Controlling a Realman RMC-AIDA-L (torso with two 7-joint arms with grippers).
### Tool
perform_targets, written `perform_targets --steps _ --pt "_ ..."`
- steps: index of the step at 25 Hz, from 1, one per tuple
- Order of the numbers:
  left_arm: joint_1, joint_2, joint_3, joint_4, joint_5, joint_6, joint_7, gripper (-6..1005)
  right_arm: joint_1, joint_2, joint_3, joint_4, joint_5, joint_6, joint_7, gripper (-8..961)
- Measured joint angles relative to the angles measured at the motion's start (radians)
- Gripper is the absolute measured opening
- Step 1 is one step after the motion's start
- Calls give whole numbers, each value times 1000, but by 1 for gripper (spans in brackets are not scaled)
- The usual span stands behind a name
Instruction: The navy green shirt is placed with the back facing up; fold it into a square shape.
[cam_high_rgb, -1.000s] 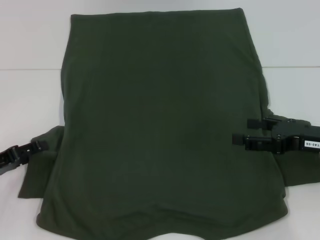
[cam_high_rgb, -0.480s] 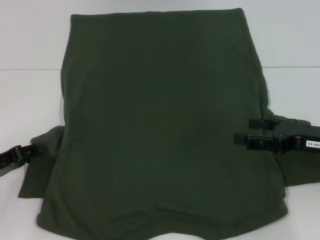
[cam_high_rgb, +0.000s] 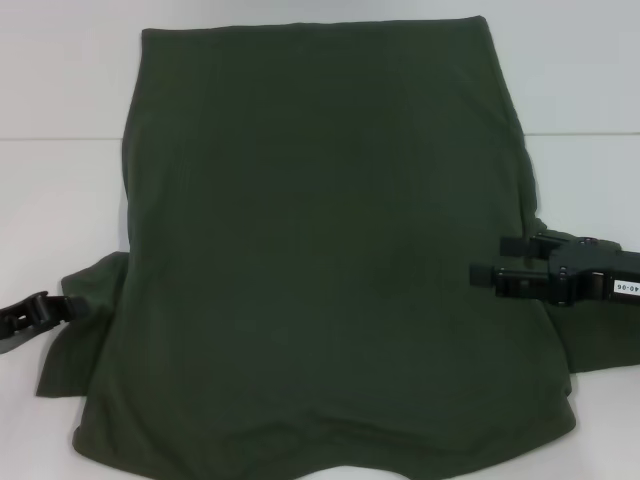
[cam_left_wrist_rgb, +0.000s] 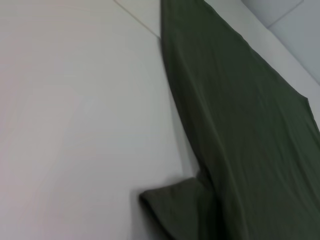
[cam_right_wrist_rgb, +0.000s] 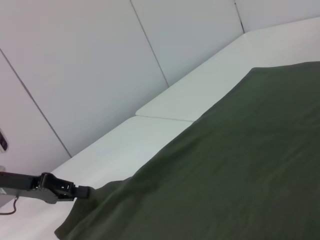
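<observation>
The right gripper (cam_high_rgb: 486, 259), fingers spread and grasping nothing, hovers over the navy green shirt (cam_high_rgb: 320, 250), which lies flat, back up, on the white table (cam_high_rgb: 60, 200). The left gripper (cam_high_rgb: 55, 307) has slid outward off the left sleeve; its grip is unclear. Folding seems hardly begun.

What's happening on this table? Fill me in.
A two-armed robot is working on a navy green shirt spread flat on the white table. The left tool sits at the shirt's left sleeve; the right tool, open, sits over the shirt's right edge. No fold shows yet.
</observation>
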Motion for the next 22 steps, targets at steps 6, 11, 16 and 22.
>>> perform_targets --steps 6,11,16,22 --pt "-2 2 52 34 20 11 -6 27 2 0 3 0 0 1 0 945" --pt "-19 5 60 102 112 1 -58 18 4 0 5 0 0 1 1 945" --pt "-72 30 66 158 251 -5 -124 15 5 -5 5 0 0 2 2 945" --pt "-130 55 67 160 361 -10 -180 20 7 -9 6 0 0 2 7 944"
